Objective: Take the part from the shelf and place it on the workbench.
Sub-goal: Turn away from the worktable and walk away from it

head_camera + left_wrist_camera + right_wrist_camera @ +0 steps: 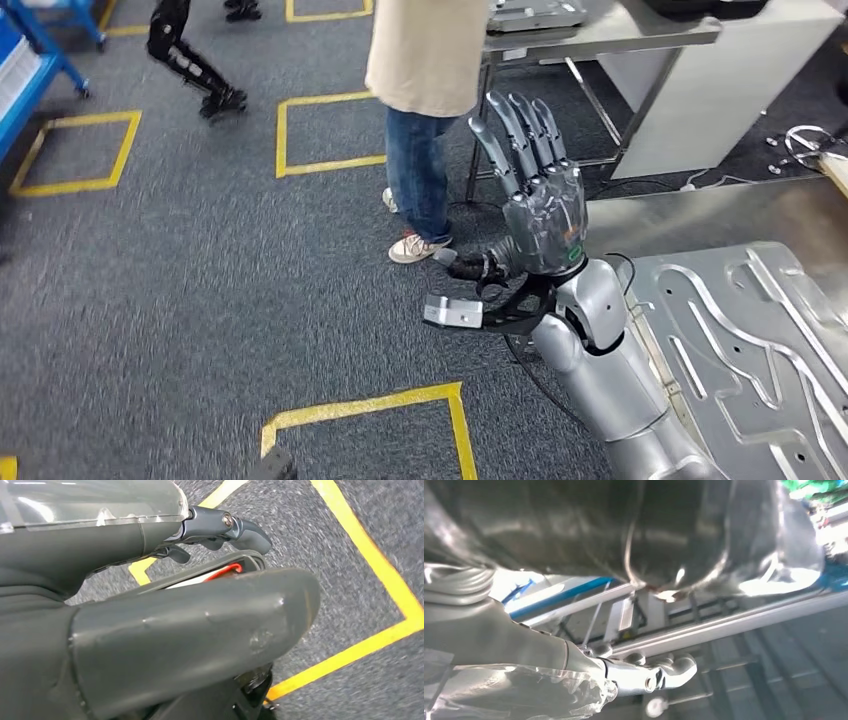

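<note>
The grey carpet floor [200,300] carries yellow taped squares [330,130], one near the bottom edge of the head view and others farther off. At the right lies a large pressed sheet-metal part [760,340], silver with raised ribs and small holes, flat on a shiny metal table [690,215] whose bare top runs along the part's far edge. Beyond it stands a second table [610,35] with thin steel legs and a white cabinet beside it. A person [425,60] in a beige coat, blue jeans and light shoes stands on the floor just beyond the raised hand. The right arm rises from the lower right beside the part's left edge, and the right hand [540,190] is held upright over the floor, fingers [520,130] straight and slightly spread, holding nothing and clear of the part. In the left wrist view the left hand [150,535] hangs above the carpet and a yellow line, its dark fingers [240,527] open and nearly straight, with nothing between them.
</note>
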Available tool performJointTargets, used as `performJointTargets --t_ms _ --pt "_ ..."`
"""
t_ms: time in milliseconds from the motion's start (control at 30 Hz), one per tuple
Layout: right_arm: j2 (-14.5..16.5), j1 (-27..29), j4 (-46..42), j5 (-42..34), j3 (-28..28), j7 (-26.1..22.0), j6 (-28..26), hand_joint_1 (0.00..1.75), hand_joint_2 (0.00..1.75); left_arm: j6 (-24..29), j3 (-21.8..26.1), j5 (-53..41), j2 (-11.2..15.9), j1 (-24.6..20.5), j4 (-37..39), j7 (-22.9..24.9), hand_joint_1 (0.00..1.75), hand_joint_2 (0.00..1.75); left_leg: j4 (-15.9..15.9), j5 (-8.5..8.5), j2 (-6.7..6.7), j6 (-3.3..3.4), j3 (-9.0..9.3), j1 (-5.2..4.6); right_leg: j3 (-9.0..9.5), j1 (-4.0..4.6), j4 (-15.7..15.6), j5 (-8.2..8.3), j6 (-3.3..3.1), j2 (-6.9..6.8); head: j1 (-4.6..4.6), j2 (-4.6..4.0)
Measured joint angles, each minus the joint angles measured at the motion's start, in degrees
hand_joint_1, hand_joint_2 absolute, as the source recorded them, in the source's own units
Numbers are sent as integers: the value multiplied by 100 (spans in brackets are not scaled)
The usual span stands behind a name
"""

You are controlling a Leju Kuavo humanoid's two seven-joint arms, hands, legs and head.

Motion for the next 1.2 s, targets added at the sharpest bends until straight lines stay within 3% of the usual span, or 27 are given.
performJointTargets --t_ms 67,133,200,233,267,300,367,433,500,567,633,700,767,800,833,933,1000,1067,1133,1200 --pt "39 -11 47 1 28 -3 0 0 0 7 1 10 1 11 -1 -2 0 0 -29 19 -135 63 1 18 31 -10 4 -37 55 -42 1 0" --pt "65 -19 80 -1 45 -5 -1 0 0 9 1 13 0 18 -1 -3 0 0 -75 44 -256 131 28 54 -61 -41 249 -218 113 224 3 0" --pt "71 -3 122 -5 58 -9 -1 0 0 -1 2 22 -4 5 -1 -5 0 0 -89 53 -375 177 38 72 -382 -65 894 -540 142 551 4 0" --pt "71 18 151 -5 71 -10 0 0 0 -8 2 28 -7 4 -1 -5 0 0 -85 52 -444 189 36 72 -572 -69 1244 -661 148 611 5 0" --pt "71 43 182 -5 84 -13 0 0 0 -14 2 36 -10 15 -2 -5 0 0 -78 50 -522 192 37 72 -712 -71 1473 -690 150 635 5 0" --pt "73 61 208 -4 95 -16 -1 0 0 -17 2 45 -11 34 -2 -5 0 0 -68 46 -602 192 38 72 -769 -73 1509 -606 146 645 5 0" --pt "79 74 235 0 113 -26 -2 0 0 -17 2 65 -13 70 -2 -5 0 0 -41 34 -758 177 40 73 -599 -76 997 -180 116 726 5 0" --pt "85 71 247 4 130 -38 -2 0 0 -13 2 84 -23 80 -2 -7 0 0 -11 26 -895 141 15 72 -335 -90 344 118 69 982 4 0" --pt "92 71 265 7 142 -46 -2 0 0 -2 3 102 -31 89 -2 -9 0 0 -5 42 -1020 72 -32 92 -235 -83 97 142 43 1115 4 0" --pt "117 61 284 8 160 -49 -1 0 0 13 4 111 -23 118 -1 -12 0 0 -18 58 -1101 -8 -58 111 -204 -83 44 157 10 999 4 0" --pt "156 48 299 9 186 -49 0 0 0 24 5 110 -12 135 1 -15 0 0 157 -57 -863 -64 -138 91 -147 -110 -22 179 -52 854 -4 0" --pt "175 46 317 10 198 -49 0 0 0 27 6 109 -13 123 1 -16 0 0 759 -372 -514 -108 -419 93 -107 -106 -55 178 -103 685 -13 0" --pt "177 49 342 10 202 -49 0 0 0 27 7 109 -17 118 1 -16 0 0 1406 -620 -401 -147 -739 124 -102 -90 -51 163 -123 515 -14 0" --pt "177 50 354 10 207 -49 0 0 0 27 7 110 -17 125 1 -16 0 0 1496 -605 -381 -162 -781 136 -102 -87 -45 152 -121 436 -14 0" --pt "178 50 362 9 213 -49 0 0 0 28 7 110 -14 133 2 -16 0 0 1369 -492 -356 -170 -708 144 -99 -87 -36 138 -113 364 -14 0" --pt "178 44 369 8 237 -49 0 0 0 31 7 112 -5 124 2 -16 0 0 317 -58 -104 -135 -133 116 -71 -66 7 71 -51 170 -13 0" --pt "182 36 372 8 246 -50 0 0 0 30 7 117 -5 112 2 -17 0 0 19 -20 -32 -67 11 71 -53 -35 18 39 10 67 -10 0" --pt "193 32 374 13 268 -54 0 0 0 20 7 128 -5 146 2 -18 0 0 0 -7 -147 5 12 67 -27 -25 3 19 70 -14 -8 0" --pt "204 33 378 20 290 -59 -2 0 0 11 7 138 -15 195 2 -17 0 0 -52 16 -253 70 44 92 -51 -49 130 -104 126 152 -7 0" --pt "209 58 389 22 297 -62 -8 0 0 10 7 141 -30 214 1 -10 0 0 -81 33 -354 119 60 110 -295 -73 676 -414 156 476 -6 0"
